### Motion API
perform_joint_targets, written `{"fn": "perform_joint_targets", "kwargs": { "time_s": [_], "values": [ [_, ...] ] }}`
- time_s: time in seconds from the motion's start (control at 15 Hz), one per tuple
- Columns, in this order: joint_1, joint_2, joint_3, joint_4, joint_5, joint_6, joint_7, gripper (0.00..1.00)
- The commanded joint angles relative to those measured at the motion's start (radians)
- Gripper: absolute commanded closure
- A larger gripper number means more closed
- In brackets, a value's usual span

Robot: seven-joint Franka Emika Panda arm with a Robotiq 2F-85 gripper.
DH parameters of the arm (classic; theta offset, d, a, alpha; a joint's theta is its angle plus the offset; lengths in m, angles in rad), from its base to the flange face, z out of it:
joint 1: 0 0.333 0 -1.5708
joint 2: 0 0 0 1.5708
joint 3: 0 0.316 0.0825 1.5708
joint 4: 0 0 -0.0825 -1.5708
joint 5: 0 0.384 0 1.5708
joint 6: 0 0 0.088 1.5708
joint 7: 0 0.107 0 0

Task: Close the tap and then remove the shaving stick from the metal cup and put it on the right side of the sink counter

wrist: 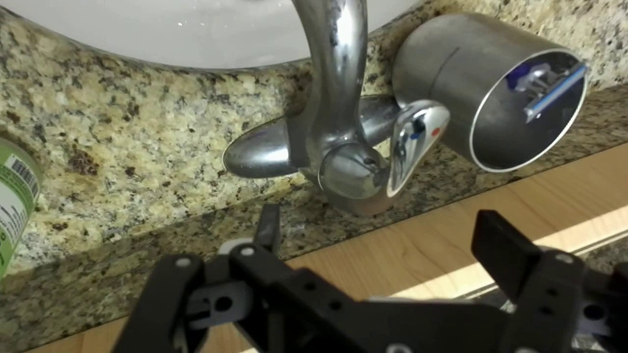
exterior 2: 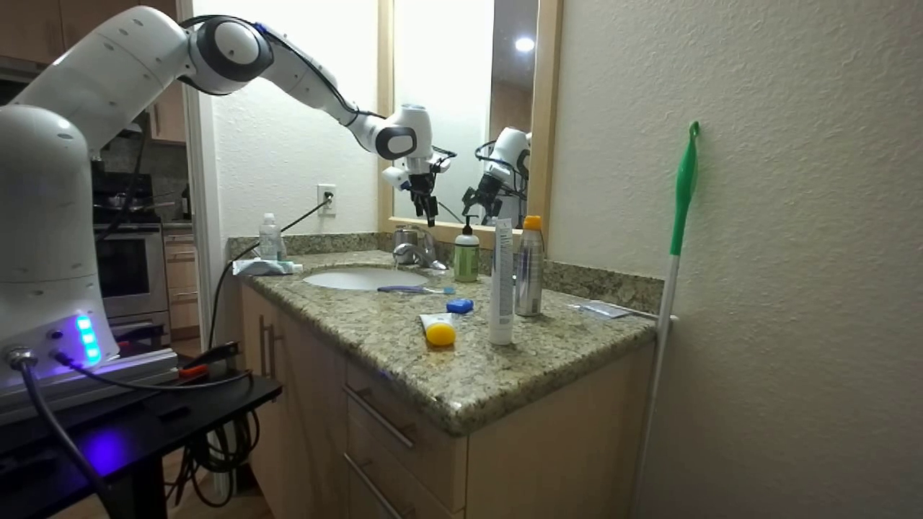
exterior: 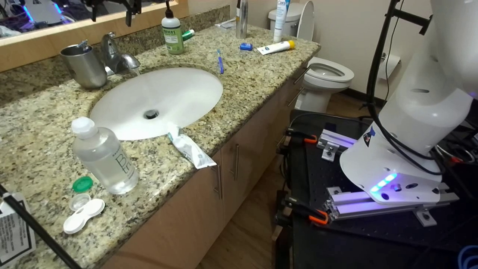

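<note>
The chrome tap [exterior: 115,56] stands behind the white basin [exterior: 186,89], and a thin stream of water falls from its spout. In the wrist view the tap [wrist: 338,88] has its lever handle [wrist: 419,139] swung toward the metal cup [wrist: 441,73]. The metal cup [exterior: 84,69] stands beside the tap on the sink counter [exterior: 254,71]. The shaving stick [wrist: 557,90] leans inside the cup, its top end at the rim. My gripper [wrist: 378,220] is open and empty. In an exterior view the gripper [exterior 2: 425,213] hangs above the tap, in front of the mirror.
A green soap bottle [exterior: 172,35] stands beside the tap, close to the mirror frame [exterior 2: 551,108]. A clear bottle [exterior: 106,157] and a toothpaste tube [exterior: 190,149] are at the near side. A toothbrush [exterior: 220,61], yellow-capped tube [exterior: 276,47], white tube [exterior 2: 501,288] and spray can [exterior 2: 530,274] are beyond the basin.
</note>
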Motion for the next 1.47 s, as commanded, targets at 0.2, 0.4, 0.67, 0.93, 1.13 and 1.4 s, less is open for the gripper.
{"fn": "perform_joint_targets", "kwargs": {
  "time_s": [0.2,0.4,0.67,0.93,1.13,1.4],
  "values": [
    [-0.009,0.027,-0.002,0.035,-0.006,-0.054,0.025,0.00],
    [-0.023,0.069,-0.010,0.064,-0.004,-0.170,0.059,0.00],
    [-0.022,0.122,-0.022,0.116,-0.010,-0.239,0.122,0.00],
    [-0.028,0.179,-0.027,0.193,-0.011,-0.341,0.188,0.00],
    [-0.034,0.204,-0.033,0.243,-0.011,-0.397,0.231,0.00],
    [-0.068,0.252,-0.020,0.332,0.015,-0.551,0.274,0.00]
  ]
}}
